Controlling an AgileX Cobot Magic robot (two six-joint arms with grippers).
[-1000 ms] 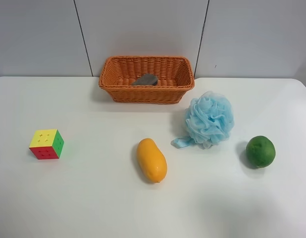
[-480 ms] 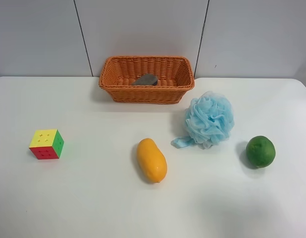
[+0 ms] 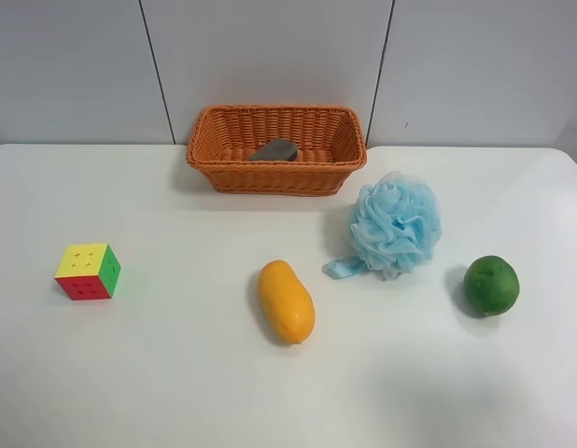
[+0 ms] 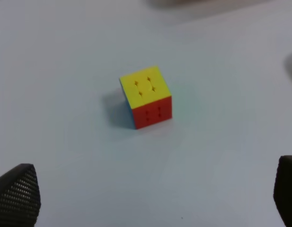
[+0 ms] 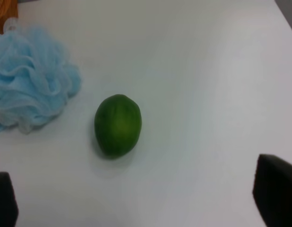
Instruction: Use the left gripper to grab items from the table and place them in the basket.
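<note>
The wicker basket (image 3: 203,149) stands at the back of the white table (image 3: 176,383) with the grey felt block (image 3: 274,150) inside. On the table lie the puzzle cube (image 3: 88,271), the mango (image 3: 286,301), the blue pouf (image 3: 395,226) and the green fruit (image 3: 491,285). No arm shows in the exterior high view. The left gripper (image 4: 150,198) is open and empty, with the cube (image 4: 146,97) ahead of it between the fingertips. The right gripper (image 5: 139,198) is open and empty, facing the green fruit (image 5: 117,125) beside the pouf (image 5: 30,90).
A grey panelled wall (image 3: 270,56) rises behind the table's far edge. A corner of the basket (image 5: 4,12) shows in the right wrist view beyond the pouf.
</note>
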